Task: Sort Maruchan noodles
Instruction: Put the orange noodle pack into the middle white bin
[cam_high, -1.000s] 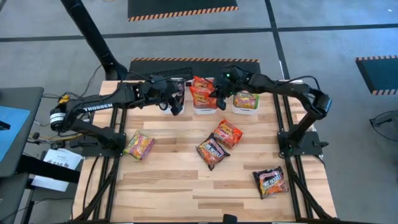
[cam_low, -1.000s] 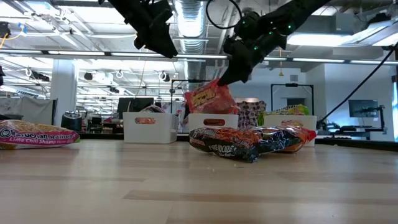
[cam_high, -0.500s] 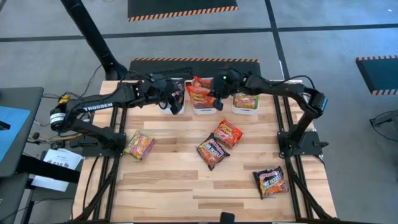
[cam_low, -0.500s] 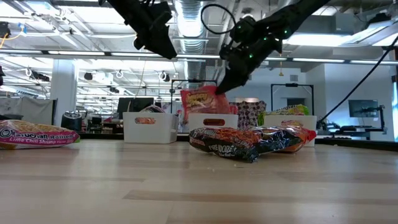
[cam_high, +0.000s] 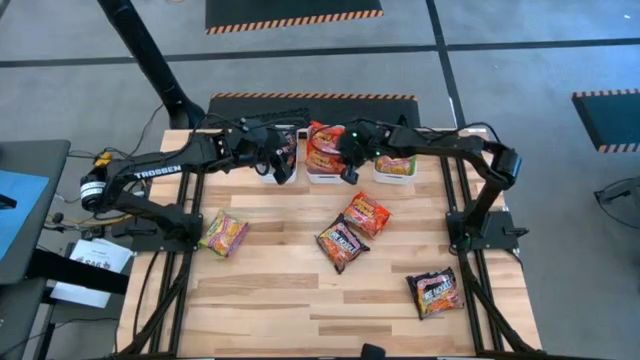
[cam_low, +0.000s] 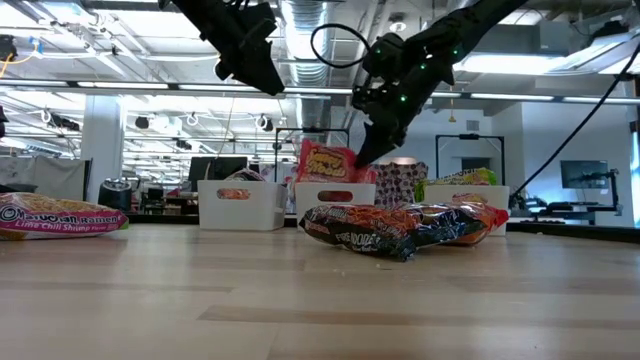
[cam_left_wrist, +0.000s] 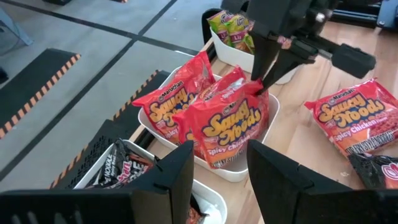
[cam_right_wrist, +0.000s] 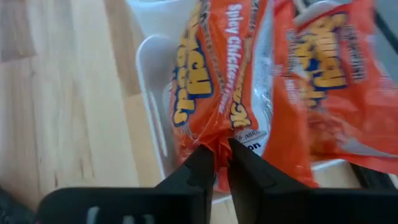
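Note:
My right gripper (cam_high: 347, 163) is starting to open on a red-orange Maruchan packet (cam_left_wrist: 233, 127) that stands in the middle white bin (cam_high: 327, 176), in front of two more red packets (cam_left_wrist: 171, 102). My left gripper (cam_left_wrist: 221, 168) hangs open above the left bin (cam_high: 266, 166), which holds dark packets (cam_left_wrist: 118, 168), and touches nothing. The right bin (cam_high: 396, 177) holds green packets (cam_high: 396, 160). Loose on the table lie a green-pink packet (cam_high: 224, 234), a red one (cam_high: 367, 214) and two dark ones (cam_high: 343, 243), (cam_high: 435, 292). My right gripper has the red packet between its two fingers by the crimped seam at one top corner (cam_right_wrist: 219, 144). The fingers (cam_left_wrist: 268, 62) slant down onto it from above and from the table's right. The packet stands upright below them with its lower part inside the middle bin.
The three white bins stand in a row along the table's far edge, with both arms reaching over them. The near half of the wooden table (cam_high: 300, 300) has free room between the loose packets. Equipment stands beside the table's left edge.
My right gripper has moved a little toward the table's left edge and down, now starting to open, after carrying the red packet from above the middle bin down into it, where it now stands against the other red packets.

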